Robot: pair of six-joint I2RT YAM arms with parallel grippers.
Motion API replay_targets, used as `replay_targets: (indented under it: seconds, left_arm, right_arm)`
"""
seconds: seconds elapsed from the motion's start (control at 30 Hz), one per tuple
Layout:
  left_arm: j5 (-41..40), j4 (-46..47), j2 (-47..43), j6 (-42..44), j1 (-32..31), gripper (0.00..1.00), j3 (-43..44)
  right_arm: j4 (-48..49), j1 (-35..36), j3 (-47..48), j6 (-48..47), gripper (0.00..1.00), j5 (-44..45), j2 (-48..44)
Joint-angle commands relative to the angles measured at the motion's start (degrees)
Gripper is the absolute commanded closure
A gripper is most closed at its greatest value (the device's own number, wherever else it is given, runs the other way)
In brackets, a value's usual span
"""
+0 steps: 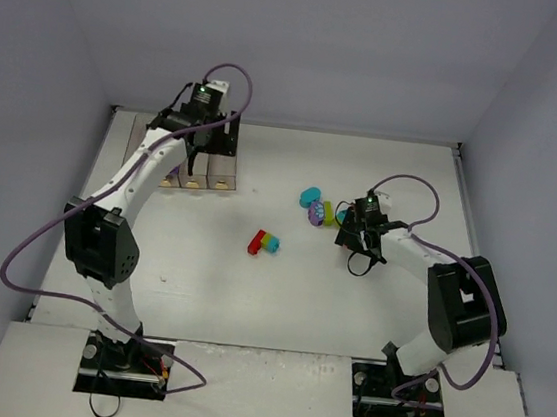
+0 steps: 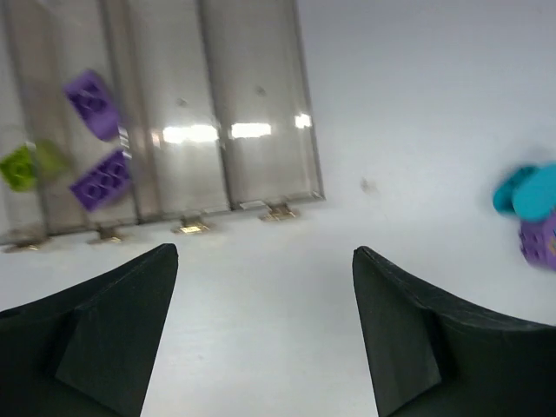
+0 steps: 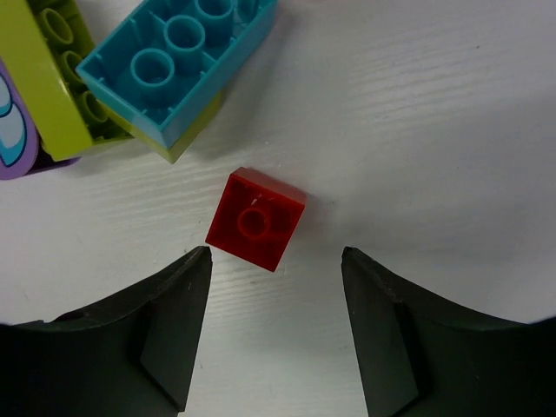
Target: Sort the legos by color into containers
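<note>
While two purple plastic bricks [image 2: 91, 102] and one lime-green brick [image 2: 19, 167] lie in the joined clear plastic bins [image 2: 261, 104], the left pincer [image 2: 265, 261] hangs apart and empty above the white surface [image 2: 417, 130]; the right pincer [image 3: 274, 256], also apart, brackets a small red brick [image 3: 256, 219]. Several loose bricks [image 1: 316, 208] await sorting.

Four clear, tan-bottomed bins [image 1: 222, 174] stand joined in a row at ten o'clock on the table. Two purple bricks [image 2: 102, 180] lie tilted in one compartment, and a lime green brick [image 2: 19, 167] lies in the next one over. A red, lime and teal stack [image 1: 265, 241] lies near the middle. At two o'clock a teal brick [image 3: 178, 65] rests hollow side up on a lime brick [image 3: 52, 87]. A small red brick [image 3: 256, 219] lies flat just beside them, touching neither.
</note>
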Motion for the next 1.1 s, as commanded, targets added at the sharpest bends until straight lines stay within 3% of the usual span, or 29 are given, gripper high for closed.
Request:
replay_targets:
  seconds: [0.0, 0.4, 0.57, 0.77, 0.93, 1.07]
  left_arm:
    - [1.27, -1.23, -4.59, -2.24, -2.51, 0.25, -4.09]
    - [2.41, -0.7, -8.99, -3.65, -7.52, 0.25, -13.25]
    - [2.85, -0.08, -9.17, -4.0, -8.23, 0.25, -14.48]
    - [3.29, 0.53, -8.73, -4.44, -9.45, 0.25, -15.01]
    - [6.62, 0.97, -9.35, -4.27, -9.9, 0.25, -14.84]
    - [13.54, 2.29, -9.96, -4.62, -9.98, 0.25, -14.75]
  right_arm:
    - [0.71, 0.64, 3.46, 7.03, 0.42, 2.48, 1.25]
    - [-3.33, 1.78, 7.33, 13.37, 0.41, 6.79, 6.53]
    - [-3.94, 1.87, 6.72, 13.63, 0.46, 8.72, 7.05]
    - [-4.12, 1.87, 6.01, 13.29, 0.68, 9.95, 7.58]
    - [-2.64, 4.23, 6.19, 6.01, 1.0, 10.48, 3.12]
    - [6.4, 9.86, 3.12, -8.49, 1.0, 6.46, -5.67]
